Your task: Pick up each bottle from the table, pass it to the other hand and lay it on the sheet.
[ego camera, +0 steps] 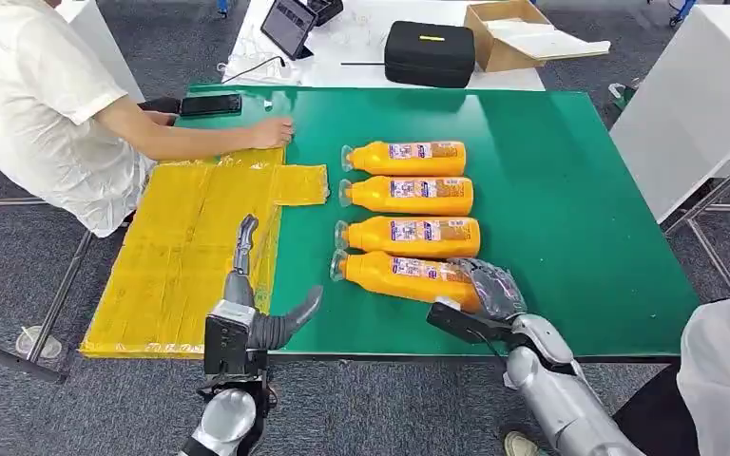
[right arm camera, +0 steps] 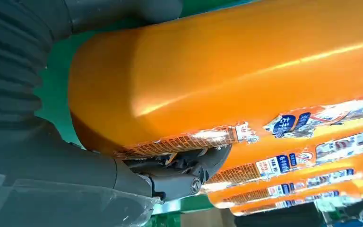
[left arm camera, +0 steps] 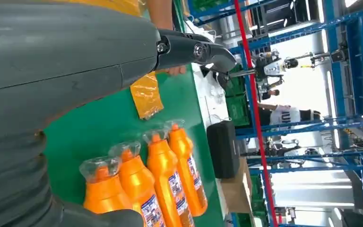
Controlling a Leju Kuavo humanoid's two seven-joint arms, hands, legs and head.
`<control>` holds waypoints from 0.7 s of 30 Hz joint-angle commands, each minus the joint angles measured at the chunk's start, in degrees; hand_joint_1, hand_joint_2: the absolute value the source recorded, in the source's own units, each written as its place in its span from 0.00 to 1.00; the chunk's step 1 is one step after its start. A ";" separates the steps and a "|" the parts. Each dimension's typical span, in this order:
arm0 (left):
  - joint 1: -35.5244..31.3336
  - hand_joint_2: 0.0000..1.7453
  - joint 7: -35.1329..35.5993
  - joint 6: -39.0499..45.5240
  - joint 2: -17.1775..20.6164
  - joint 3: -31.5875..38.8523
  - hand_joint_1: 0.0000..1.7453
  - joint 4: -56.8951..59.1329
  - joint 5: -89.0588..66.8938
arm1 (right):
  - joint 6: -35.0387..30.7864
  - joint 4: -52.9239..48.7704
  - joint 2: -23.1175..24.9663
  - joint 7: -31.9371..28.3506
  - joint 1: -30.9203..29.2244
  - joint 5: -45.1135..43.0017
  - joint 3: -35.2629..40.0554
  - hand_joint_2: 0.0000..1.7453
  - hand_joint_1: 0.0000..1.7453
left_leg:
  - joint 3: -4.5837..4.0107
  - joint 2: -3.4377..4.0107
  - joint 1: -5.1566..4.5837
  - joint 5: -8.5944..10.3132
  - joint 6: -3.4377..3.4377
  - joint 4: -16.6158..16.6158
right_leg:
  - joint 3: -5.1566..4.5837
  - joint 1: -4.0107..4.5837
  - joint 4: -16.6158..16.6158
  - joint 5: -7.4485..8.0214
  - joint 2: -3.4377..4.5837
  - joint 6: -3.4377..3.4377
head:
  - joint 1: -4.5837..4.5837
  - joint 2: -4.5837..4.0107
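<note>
Head view: the right hand (ego camera: 488,288) wraps the base of the nearest bottle (ego camera: 401,275), by the tabletop's (ego camera: 570,190) front edge; the left hand (ego camera: 247,285) hovers open over the sheet (ego camera: 190,247). Right wrist view: fingers (right arm camera: 184,165) grip the bottle's base; it should lift level, clear of the neighbouring bottles (right arm camera: 283,189).

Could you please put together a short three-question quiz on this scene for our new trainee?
1. True or false: the yellow sheet already has a bottle lying on it.
2. How many orange bottles lie on the green table?
3. Which hand wraps the nearest bottle? A) left hand B) right hand C) the person's hand

Key:
1. False; the sheet bears no bottle.
2. Four, side by side, caps toward the sheet.
3. B; the left hand hovers open over the sheet's edge.
</note>
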 commanded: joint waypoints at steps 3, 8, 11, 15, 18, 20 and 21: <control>0.76 1.00 -0.61 -1.59 1.75 -0.55 0.00 -0.25 4.73 | -3.26 -6.52 3.63 -4.91 6.72 -5.07 -2.88 1.00 1.00 | 0.13 0.04 0.01 -0.05 0.01 -0.07 | 0.14 0.04 -0.06 -0.04 -0.03 -0.09 | 0.00 0.00; 2.11 1.00 -0.03 -5.60 1.67 0.16 0.00 -1.56 10.68 | -3.93 -10.45 4.35 -5.66 8.90 -6.74 -4.22 1.00 1.00 | 0.09 0.07 -0.01 -0.10 0.01 -0.07 | 0.10 0.03 -0.03 -0.09 -0.02 -0.13 | 0.00 0.00; 4.97 1.00 -0.61 -8.41 2.33 0.88 0.00 -5.88 16.01 | -5.41 -14.86 5.38 -7.08 11.39 -8.52 -5.73 1.00 1.00 | -0.01 0.05 -0.02 -0.10 0.02 -0.05 | 0.00 0.01 -0.01 -0.10 -0.02 -0.11 | 0.02 0.00; 9.56 1.00 -0.61 -6.95 4.27 0.49 0.00 -12.82 17.20 | -8.16 -20.55 6.76 -7.56 15.29 -10.40 -8.43 1.00 0.94 | -0.23 0.04 -0.01 -0.10 0.00 -0.03 | -0.17 0.00 0.02 -0.09 0.05 -0.05 | 0.02 0.00; 11.68 1.00 -0.61 -6.24 5.68 -0.31 0.00 -15.73 18.95 | -9.99 -23.78 7.99 -8.58 17.70 -11.55 -10.39 1.00 0.90 | -0.25 0.00 -0.02 -0.12 -0.02 -0.06 | -0.22 0.00 0.03 -0.14 0.00 -0.08 | 0.00 0.00; 12.26 1.00 -0.61 -6.21 6.13 -0.46 0.00 -16.50 19.94 | -10.31 -24.95 8.36 -8.75 18.48 -11.82 -10.80 1.00 0.90 | -0.20 0.01 -0.02 -0.18 -0.01 -0.05 | -0.18 0.00 0.04 -0.21 0.00 -0.11 | 0.00 0.00; 12.26 1.00 -0.61 -6.21 6.13 -0.46 0.00 -16.50 19.94 | -10.31 -24.95 8.36 -8.75 18.48 -11.82 -10.80 1.00 0.90 | -0.28 0.01 -0.02 -0.17 0.01 -0.04 | -0.26 0.00 0.04 -0.19 0.02 -0.09 | 0.00 0.00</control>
